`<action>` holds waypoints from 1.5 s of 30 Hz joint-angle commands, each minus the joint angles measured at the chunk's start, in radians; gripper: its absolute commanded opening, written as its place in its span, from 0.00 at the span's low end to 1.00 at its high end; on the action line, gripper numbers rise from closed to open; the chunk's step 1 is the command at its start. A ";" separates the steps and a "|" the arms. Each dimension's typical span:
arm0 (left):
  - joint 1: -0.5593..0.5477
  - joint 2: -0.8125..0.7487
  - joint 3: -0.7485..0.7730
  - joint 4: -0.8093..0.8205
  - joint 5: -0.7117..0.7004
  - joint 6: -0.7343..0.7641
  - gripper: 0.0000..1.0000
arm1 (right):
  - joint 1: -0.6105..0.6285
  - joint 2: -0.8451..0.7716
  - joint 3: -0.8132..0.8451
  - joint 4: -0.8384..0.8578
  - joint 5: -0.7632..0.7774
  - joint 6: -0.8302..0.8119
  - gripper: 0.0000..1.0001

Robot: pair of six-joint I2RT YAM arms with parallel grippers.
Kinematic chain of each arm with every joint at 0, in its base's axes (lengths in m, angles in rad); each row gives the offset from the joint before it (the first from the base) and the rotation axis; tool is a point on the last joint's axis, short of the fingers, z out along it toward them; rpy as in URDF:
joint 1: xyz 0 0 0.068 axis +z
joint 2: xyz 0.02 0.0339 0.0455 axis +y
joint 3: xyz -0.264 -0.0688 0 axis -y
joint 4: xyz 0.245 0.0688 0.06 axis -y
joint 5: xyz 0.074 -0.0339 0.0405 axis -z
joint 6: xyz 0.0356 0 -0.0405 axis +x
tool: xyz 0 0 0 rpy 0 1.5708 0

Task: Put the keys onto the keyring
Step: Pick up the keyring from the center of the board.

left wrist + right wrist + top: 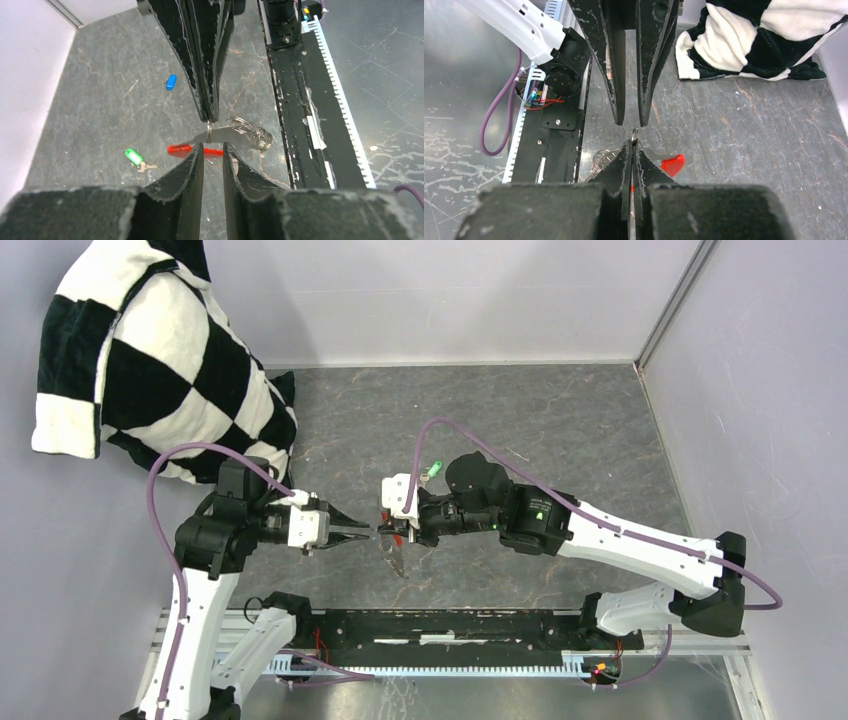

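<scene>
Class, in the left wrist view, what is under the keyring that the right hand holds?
Below the keyring: its red tag, over grey table. Part of the tag is hidden behind the left hand; it hangs clear of the table.

A black-and-white checkered plush cloth is seen bunched at the far left corner of the grey marbled bench, propped against the pale wall. A white toothed strip is laid along the near edge.

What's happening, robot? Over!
Right gripper shut on keyring. Left gripper open, facing it. Green key, blue key loose on table. Nothing in the way.
</scene>
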 commanded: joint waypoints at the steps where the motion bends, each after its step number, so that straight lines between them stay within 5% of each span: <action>1: 0.000 0.025 0.038 -0.132 -0.025 0.154 0.27 | 0.007 0.009 0.081 -0.004 -0.011 -0.016 0.00; 25: 0.000 -0.001 0.036 -0.044 -0.074 0.135 0.36 | 0.020 0.108 0.202 -0.124 -0.014 -0.050 0.01; 34: 0.000 -0.019 0.006 -0.008 -0.063 0.057 0.27 | 0.021 0.120 0.218 -0.105 -0.027 -0.042 0.00; 45: 0.000 0.026 0.044 -0.131 -0.073 0.200 0.22 | 0.021 0.142 0.241 -0.125 -0.032 -0.044 0.00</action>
